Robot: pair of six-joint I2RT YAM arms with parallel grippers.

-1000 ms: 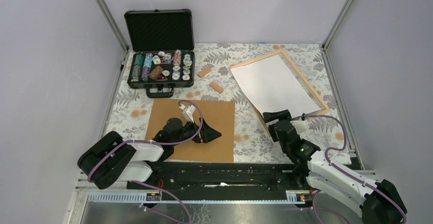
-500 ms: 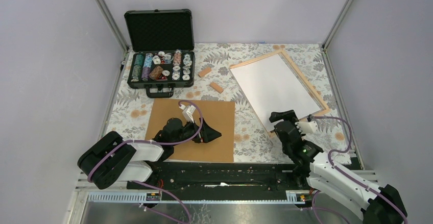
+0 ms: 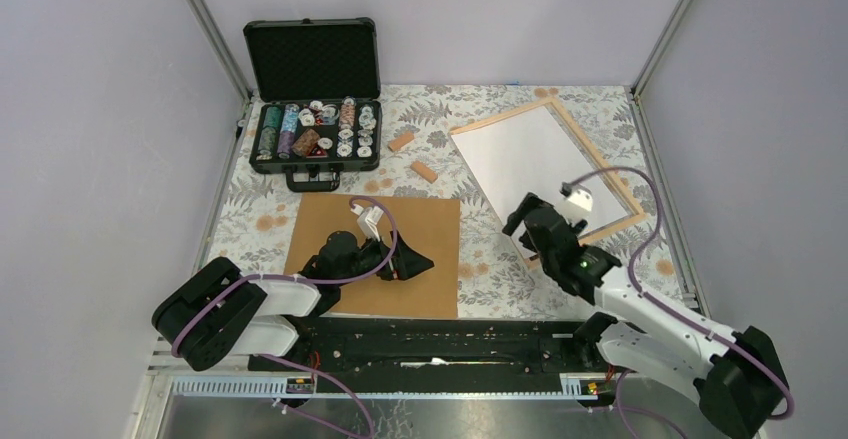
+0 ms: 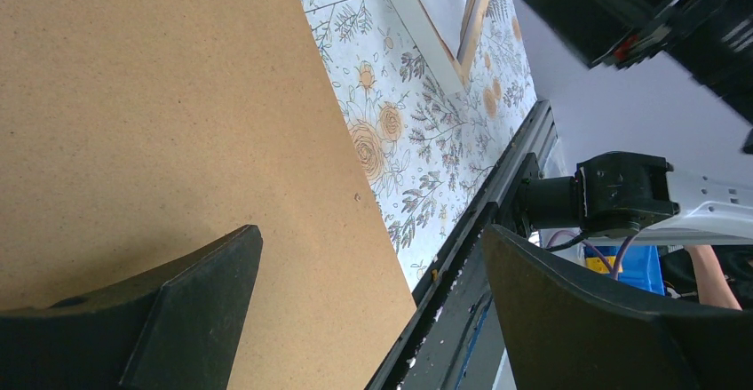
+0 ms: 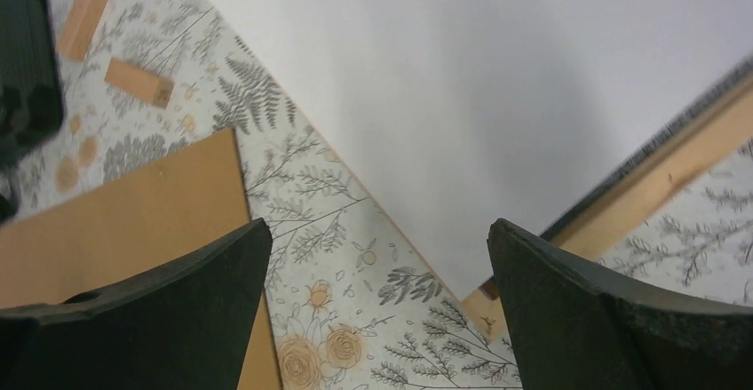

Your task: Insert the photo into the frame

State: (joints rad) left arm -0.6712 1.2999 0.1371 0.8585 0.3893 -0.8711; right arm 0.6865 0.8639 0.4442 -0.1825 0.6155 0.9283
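No legible text, label, brand, number or sign in any view. Faces of the poker chips [image 3: 315,131] in the open black case [image 3: 312,59] too small to read.

Floral-print table [image 3: 250,209] with open chip case [image 3: 315,129], two wooden blocks [image 3: 424,171], brown board [image 3: 430,229], pale frame [image 3: 490,119]
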